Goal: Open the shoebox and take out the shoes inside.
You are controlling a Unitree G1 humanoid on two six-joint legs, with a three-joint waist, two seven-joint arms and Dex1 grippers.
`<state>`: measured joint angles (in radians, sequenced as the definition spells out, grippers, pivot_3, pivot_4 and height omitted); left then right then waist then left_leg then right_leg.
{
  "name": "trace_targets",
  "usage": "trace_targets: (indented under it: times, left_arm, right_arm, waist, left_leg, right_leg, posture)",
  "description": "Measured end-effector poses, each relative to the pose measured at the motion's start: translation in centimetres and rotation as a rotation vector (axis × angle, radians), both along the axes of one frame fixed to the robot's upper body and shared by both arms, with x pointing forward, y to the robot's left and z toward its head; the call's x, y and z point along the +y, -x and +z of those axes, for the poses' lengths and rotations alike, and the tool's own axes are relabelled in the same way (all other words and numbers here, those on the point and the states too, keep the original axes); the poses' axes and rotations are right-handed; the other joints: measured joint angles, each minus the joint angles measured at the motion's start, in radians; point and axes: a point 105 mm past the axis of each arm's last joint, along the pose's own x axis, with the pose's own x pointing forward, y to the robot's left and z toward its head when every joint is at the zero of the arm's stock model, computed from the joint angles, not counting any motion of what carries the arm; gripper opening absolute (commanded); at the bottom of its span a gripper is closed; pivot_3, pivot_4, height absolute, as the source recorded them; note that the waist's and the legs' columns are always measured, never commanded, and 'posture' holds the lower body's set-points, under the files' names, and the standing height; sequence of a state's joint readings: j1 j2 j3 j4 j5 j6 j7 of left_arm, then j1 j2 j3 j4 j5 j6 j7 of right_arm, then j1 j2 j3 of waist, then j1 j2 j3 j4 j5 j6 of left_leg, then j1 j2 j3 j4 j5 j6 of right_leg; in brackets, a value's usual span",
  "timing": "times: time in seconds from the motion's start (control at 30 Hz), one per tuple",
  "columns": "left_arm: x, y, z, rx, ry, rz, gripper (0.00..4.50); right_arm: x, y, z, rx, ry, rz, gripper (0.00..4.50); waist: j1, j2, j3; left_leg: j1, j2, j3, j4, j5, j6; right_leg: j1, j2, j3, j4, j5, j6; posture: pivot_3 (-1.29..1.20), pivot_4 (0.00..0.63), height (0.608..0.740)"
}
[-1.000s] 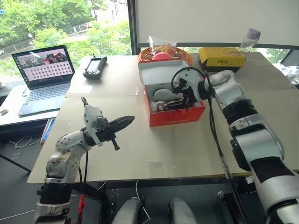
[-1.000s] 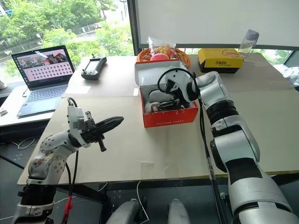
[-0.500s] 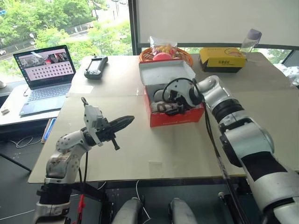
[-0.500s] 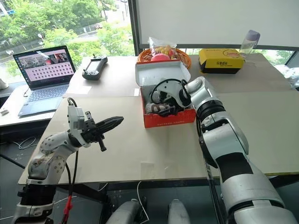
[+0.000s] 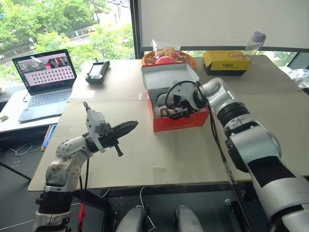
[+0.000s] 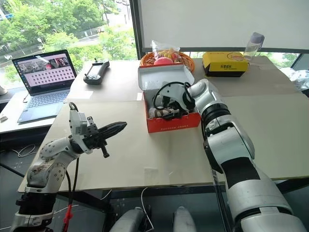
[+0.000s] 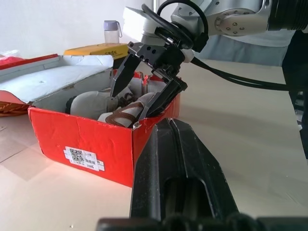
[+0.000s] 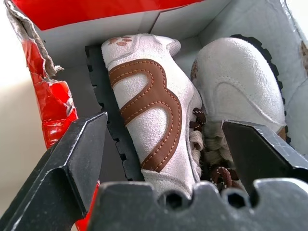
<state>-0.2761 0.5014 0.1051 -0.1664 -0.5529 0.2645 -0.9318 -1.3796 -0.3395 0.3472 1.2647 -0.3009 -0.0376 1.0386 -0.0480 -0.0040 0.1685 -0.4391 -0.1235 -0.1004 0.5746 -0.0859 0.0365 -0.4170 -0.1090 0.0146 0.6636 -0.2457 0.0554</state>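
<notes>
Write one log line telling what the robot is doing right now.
shoebox: lid open | shoes: inside box | right pincer: open, reaching into box around a shoe | left pincer: shut, holding nothing

The two head views look forward and down over the table (image 5: 145,159) from above, sharing the whole scene. The left wrist view sits low and level near the tabletop, facing the shoebox (image 7: 91,144). The right wrist view looks down into it from very close.
</notes>
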Motion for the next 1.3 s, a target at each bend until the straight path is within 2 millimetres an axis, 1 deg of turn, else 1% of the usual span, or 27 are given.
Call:
trace_targets:
  times: [0.07,0.13,0.17,0.23,0.3,0.37,0.4,0.43,0.47,0.5,0.53,0.77,1.0,1.13,1.17,1.23,1.3]
  left_arm:
    - [0.0,0.0,0.0,-0.001,0.0,0.002,0.0]
    - [0.0,-0.1,0.0,-0.001,0.001,0.006,0.0]
    - [0.0,-0.1,0.0,-0.001,0.001,0.008,0.0]
    - [0.0,-0.1,0.1,-0.003,0.001,0.011,0.0]
    - [0.0,-0.1,0.1,-0.004,0.002,0.015,0.0]
    - [0.1,-0.1,0.1,-0.004,0.003,0.017,0.0]
    - [0.1,-0.1,0.1,-0.004,0.003,0.017,0.0]
    - [0.1,-0.1,0.1,-0.004,0.003,0.018,0.0]
    - [0.1,-0.1,0.1,-0.004,0.002,0.019,0.0]
    - [0.1,-0.2,0.1,-0.004,0.002,0.02,0.0]
    - [0.1,-0.2,0.1,-0.004,0.002,0.021,0.0]
    - [0.0,-0.3,0.3,-0.012,-0.001,0.023,0.0]
    - [0.0,-0.5,0.3,-0.013,-0.013,0.026,0.0]
    - [0.2,-0.7,0.0,-0.001,-0.015,0.029,0.0]
    - [0.2,-0.7,0.0,0.0,-0.015,0.027,0.0]
    - [0.2,-0.7,0.0,-0.001,-0.016,0.025,0.0]
    - [0.2,-0.7,-0.1,0.002,-0.017,0.023,0.0]
  right_arm:
    - [-0.1,0.0,-0.3,0.001,-0.002,-0.007,4.44]
    - [-0.2,0.0,-0.7,0.005,-0.002,-0.013,3.92]
    - [-0.1,0.0,-0.9,0.01,0.001,-0.012,3.76]
    - [-0.1,0.1,-1.2,0.016,0.009,-0.01,3.06]
    - [0.0,0.1,-1.5,0.021,0.015,-0.008,2.35]
    - [0.1,0.2,-1.8,0.026,0.023,-0.004,1.75]
    - [0.1,0.2,-1.8,0.027,0.024,-0.004,1.34]
    - [0.1,0.2,-1.9,0.027,0.025,-0.004,1.1]
    - [0.1,0.2,-1.9,0.028,0.025,-0.003,0.71]
    - [0.1,0.2,-1.9,0.027,0.024,-0.003,0.49]
    - [0.2,0.2,-1.9,0.026,0.024,-0.004,0.07]
    - [0.1,0.3,-1.9,0.031,0.016,-0.004,0.07]
    - [-0.3,0.1,-0.9,0.027,-0.021,-0.014,0.07]
    - [-1.1,0.1,0.0,0.037,-0.046,-0.033,1.13]
    - [-1.7,0.1,0.4,0.039,-0.048,-0.043,1.56]
    - [-2.5,0.0,0.8,0.033,-0.04,-0.054,2.22]
    - [-2.8,-0.1,1.1,0.008,-0.007,-0.053,2.89]
  waist:
    - [0.0,-0.001,-0.002]
    - [0.0,-0.001,-0.002]
    - [0.0,-0.002,-0.002]
    - [0.001,-0.002,-0.003]
    - [0.001,-0.002,-0.004]
    - [0.001,-0.002,-0.007]
    - [0.002,-0.003,-0.008]
    - [0.002,-0.003,-0.008]
    - [0.003,-0.003,-0.008]
    - [0.003,-0.003,-0.009]
    - [0.003,-0.003,-0.009]
    - [0.003,-0.003,-0.009]
    - [0.006,-0.003,-0.009]
    - [0.009,-0.003,-0.007]
    - [0.009,-0.003,-0.007]
    - [0.007,-0.003,-0.007]
    - [0.005,-0.003,-0.007]
  left_leg:
    - [0.002,0.0,0.0,0.0,0.0,0.0]
    - [0.007,0.0,0.0,0.0,0.0,0.0]
    - [0.011,0.0,0.0,-0.001,0.0,0.0]
    - [0.014,0.0,0.0,-0.002,0.0,0.0]
    - [0.014,0.0,-0.001,-0.003,0.0,0.0]
    - [0.015,0.0,-0.001,-0.003,0.0,0.0]
    - [0.015,0.0,-0.001,-0.003,0.0,0.0]
    - [0.015,0.0,-0.002,-0.003,0.0,0.0]
    - [0.015,0.0,-0.002,-0.003,0.0,0.0]
    - [0.015,0.0,-0.002,-0.003,-0.001,0.0]
    - [0.015,0.0,-0.002,-0.003,-0.001,0.0]
    - [0.014,0.0,-0.002,-0.004,-0.001,0.0]
    - [0.009,-0.001,-0.002,-0.004,-0.001,0.0]
    - [0.006,-0.001,-0.003,-0.004,-0.001,0.0]
    - [0.002,-0.001,-0.003,-0.004,-0.001,0.0]
    - [-0.002,-0.002,-0.003,-0.004,0.0,-0.001]
    - [-0.004,-0.001,-0.003,-0.004,0.0,-0.001]
  right_leg:
    - [0.002,0.0,0.0,0.0,0.0,0.0]
    - [0.008,0.0,0.0,0.0,-0.001,0.0]
    - [0.012,0.0,0.0,-0.001,-0.005,0.001]
    - [0.015,-0.002,0.001,0.0,-0.011,0.0]
    - [0.015,-0.003,0.001,0.001,-0.012,0.001]
    - [0.015,-0.003,0.001,0.001,-0.012,0.001]
    - [0.015,-0.003,0.001,0.001,-0.012,0.001]
    - [0.015,-0.003,0.001,0.001,-0.012,0.001]
    - [0.015,-0.003,0.001,0.001,-0.012,0.001]
    - [0.015,-0.003,0.001,0.001,-0.012,0.001]
    - [0.015,-0.003,0.001,0.001,-0.012,0.001]
    - [0.014,-0.004,0.001,0.0,-0.014,-0.001]
    - [0.011,-0.004,0.0,0.0,-0.014,0.0]
    - [0.007,-0.004,-0.001,-0.001,-0.012,0.003]
    - [0.004,-0.004,-0.002,-0.001,-0.009,0.002]
    - [-0.003,-0.004,-0.001,0.0,-0.005,0.0]
    - [-0.004,-0.003,-0.001,0.0,-0.005,0.0]
  posture:
    - [0.0,0.15,0.732]
    - [0.0,0.15,0.732]
    - [0.0,0.15,0.732]
    - [0.0,0.15,0.732]
    - [0.0,0.15,0.732]
    - [0.0,0.15,0.732]
    - [0.0,0.15,0.732]
    - [0.0,0.15,0.732]
    - [0.0,0.15,0.732]
    - [0.0,0.15,0.732]
    - [0.0,0.15,0.732]
    - [0.0,0.15,0.732]
    - [0.0,0.15,0.732]
    - [0.0,0.15,0.732]
    - [0.0,0.15,0.732]
    - [0.0,0.15,0.732]
    - [0.0,0.15,0.732]
